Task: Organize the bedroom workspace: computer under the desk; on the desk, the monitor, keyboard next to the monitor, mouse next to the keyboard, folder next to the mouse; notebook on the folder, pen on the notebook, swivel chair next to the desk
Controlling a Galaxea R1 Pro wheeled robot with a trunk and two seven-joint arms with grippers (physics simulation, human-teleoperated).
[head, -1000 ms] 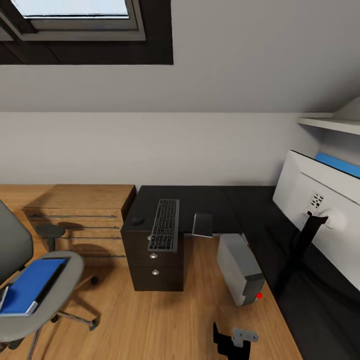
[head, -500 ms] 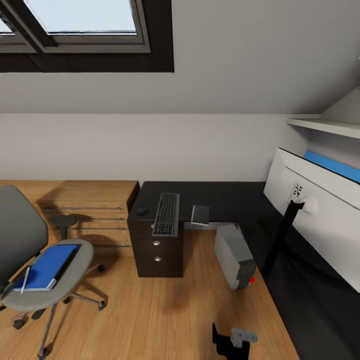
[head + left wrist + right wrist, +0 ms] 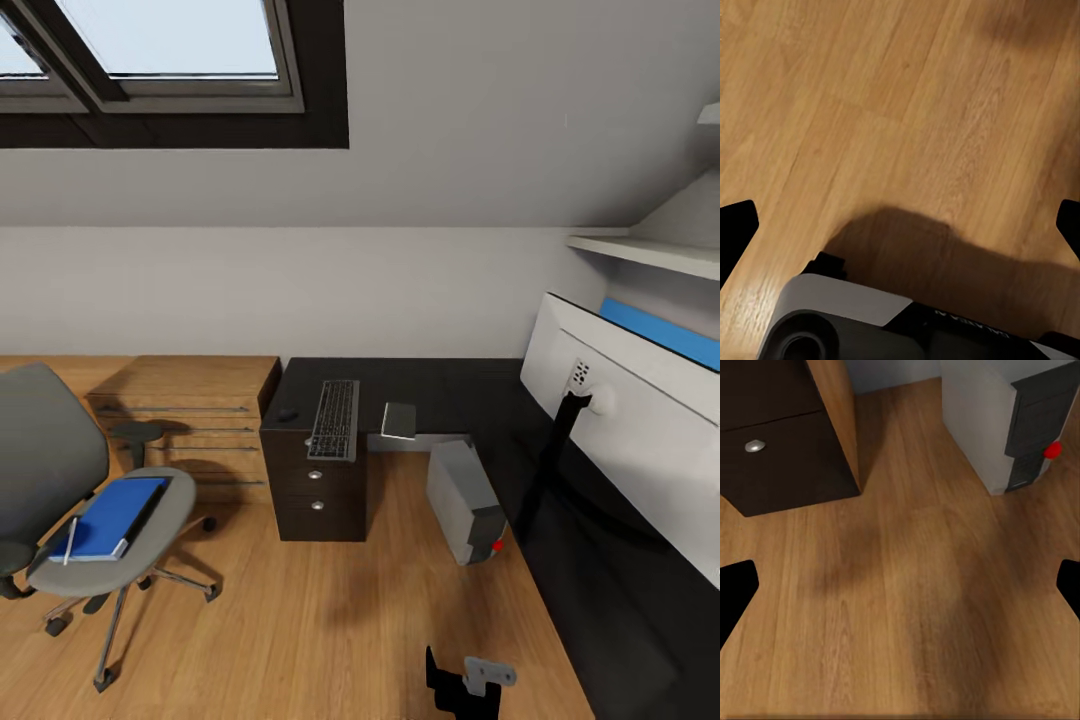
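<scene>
The swivel chair (image 3: 70, 500) stands on the wood floor (image 3: 300, 620) far to the left of both claws, its seat carrying the folder (image 3: 105, 518), with the pen (image 3: 70, 540) lying at the folder's near corner; the notebook cannot be made out apart from them. Beyond the claws, the mouse (image 3: 288, 414), the keyboard (image 3: 334, 419) and a flat grey square (image 3: 399, 421) lie side by side on the worktop (image 3: 450, 390), above the black drawer unit (image 3: 318, 500).

The left claw (image 3: 900, 225) hangs released over bare floor, its fingertips (image 3: 735, 229) spread wide. The right claw (image 3: 900, 585) is likewise released, with the drawer unit and the computer (image 3: 464, 500) ahead of it. The monitor (image 3: 625, 420) stands on the worktop to its right.
</scene>
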